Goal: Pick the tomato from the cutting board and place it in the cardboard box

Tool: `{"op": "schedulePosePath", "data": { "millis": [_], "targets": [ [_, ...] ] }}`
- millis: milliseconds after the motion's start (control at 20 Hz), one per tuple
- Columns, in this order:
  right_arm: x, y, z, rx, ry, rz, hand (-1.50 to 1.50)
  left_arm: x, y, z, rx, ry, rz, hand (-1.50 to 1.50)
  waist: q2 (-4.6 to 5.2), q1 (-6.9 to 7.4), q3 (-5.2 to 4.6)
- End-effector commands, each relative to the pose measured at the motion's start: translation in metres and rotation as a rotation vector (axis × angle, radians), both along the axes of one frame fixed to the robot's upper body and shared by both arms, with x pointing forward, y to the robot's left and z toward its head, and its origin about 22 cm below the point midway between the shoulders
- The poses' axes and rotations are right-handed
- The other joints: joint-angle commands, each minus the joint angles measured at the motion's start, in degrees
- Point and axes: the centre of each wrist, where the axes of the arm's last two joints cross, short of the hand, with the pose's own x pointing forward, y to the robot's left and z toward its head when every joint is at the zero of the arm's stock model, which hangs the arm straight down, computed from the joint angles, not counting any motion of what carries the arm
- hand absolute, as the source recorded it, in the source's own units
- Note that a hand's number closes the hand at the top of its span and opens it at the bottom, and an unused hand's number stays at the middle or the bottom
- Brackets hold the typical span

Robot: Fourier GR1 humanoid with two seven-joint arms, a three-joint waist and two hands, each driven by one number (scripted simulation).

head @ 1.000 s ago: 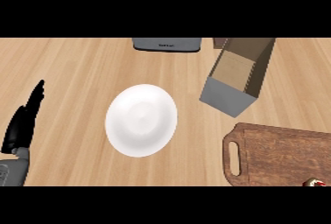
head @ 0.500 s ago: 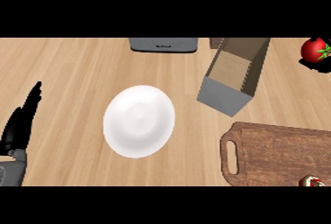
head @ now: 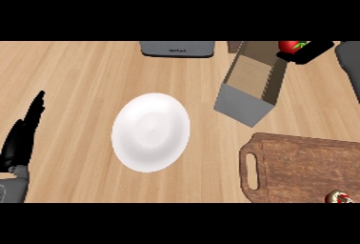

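The red tomato [head: 287, 45] with its green stem is up at the top right, over the far end of the open cardboard box [head: 255, 85]. My right hand [head: 309, 51] is curled on the tomato's right side, and its grey forearm [head: 349, 64] runs down the right edge. The brown wooden cutting board [head: 309, 167] lies at the lower right, below the box, with its handle slot to the left. My left hand [head: 21, 138] rests open at the left edge, fingers pointing up.
A white plate [head: 151, 131] lies in the middle of the wooden counter. A grey appliance [head: 175, 48] stands at the back edge. A small red and white object [head: 339, 197] sits at the board's bottom right corner.
The tomato came into view at the right edge, then moved left with my right hand until it hangs over the box's far end. My left hand stayed put.
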Motion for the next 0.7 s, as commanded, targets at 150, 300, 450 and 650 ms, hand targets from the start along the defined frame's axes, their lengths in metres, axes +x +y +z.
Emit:
{"op": "schedulePosePath", "data": {
  "millis": [150, 300, 450, 650],
  "targets": [
    [0.014, 0.072, -0.013, -0.005, 0.068, 0.023, 1.5, 0.008, -0.01, -0.003, 0.0, -0.006, -0.018, 0.0, 0.38, 0.39, 0.01],
    [0.014, 0.078, -0.026, -0.023, 0.079, -0.057, 1.5, 0.004, -0.002, 0.001, -0.006, -0.02, -0.019, 0.0, 1.02, 2.06, 0.05],
    [0.014, 0.092, -0.036, -0.105, 0.066, -0.092, 1.5, 0.008, -0.007, 0.017, -0.003, -0.016, -0.044, 0.0, 0.98, 2.31, 0.08],
    [0.006, 0.117, -0.079, -0.059, 0.186, -0.15, -1.5, 0.006, -0.014, 0.001, -0.015, 0.002, -0.027, 0.0, 0.94, 1.83, 0.05]
  ]
}}
